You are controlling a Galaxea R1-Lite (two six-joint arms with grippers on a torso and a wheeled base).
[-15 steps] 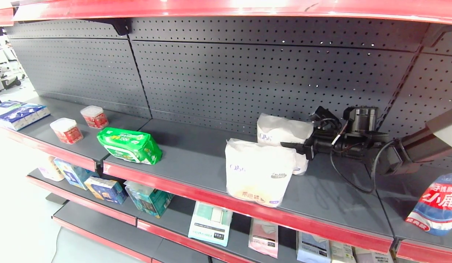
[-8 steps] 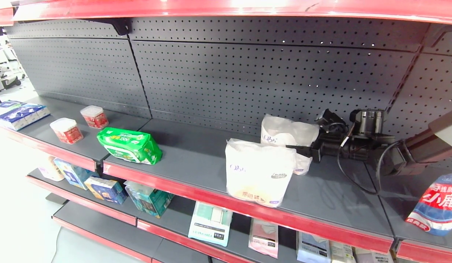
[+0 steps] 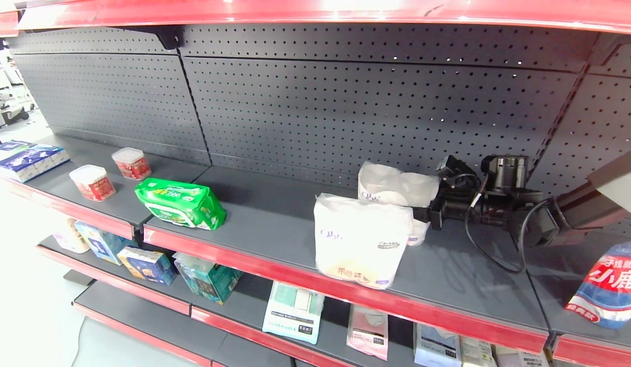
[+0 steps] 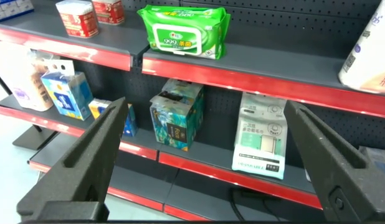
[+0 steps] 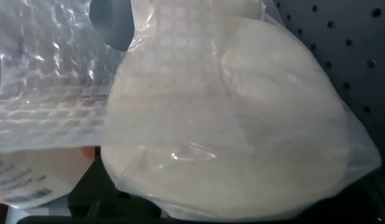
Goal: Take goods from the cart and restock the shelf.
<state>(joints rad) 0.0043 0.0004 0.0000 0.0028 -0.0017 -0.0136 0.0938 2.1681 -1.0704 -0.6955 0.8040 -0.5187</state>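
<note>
Two white tissue packs stand on the grey shelf (image 3: 274, 219). The front pack (image 3: 361, 239) stands upright near the red edge. Behind it the rear pack (image 3: 394, 188) leans, its wrapper crumpled, and my right gripper (image 3: 422, 214) is shut on it from the right. In the right wrist view that pack (image 5: 230, 112) presses right up against the camera. My left gripper (image 4: 205, 162) hangs open with nothing in it, lower down in front of the shelving, facing the lower shelves.
A green wipes pack (image 3: 180, 201) lies left of the middle, with two red-labelled jars (image 3: 92, 182) and blue tissue boxes (image 3: 27, 160) farther left. A blue and red bag (image 3: 613, 285) stands far right. The pegboard wall (image 3: 346, 102) closes the back. Lower shelves hold several boxes (image 4: 175, 112).
My right gripper drifted a little right with the rear tissue pack, then back left. The pack now leans more. The front pack and the other goods stayed put.
</note>
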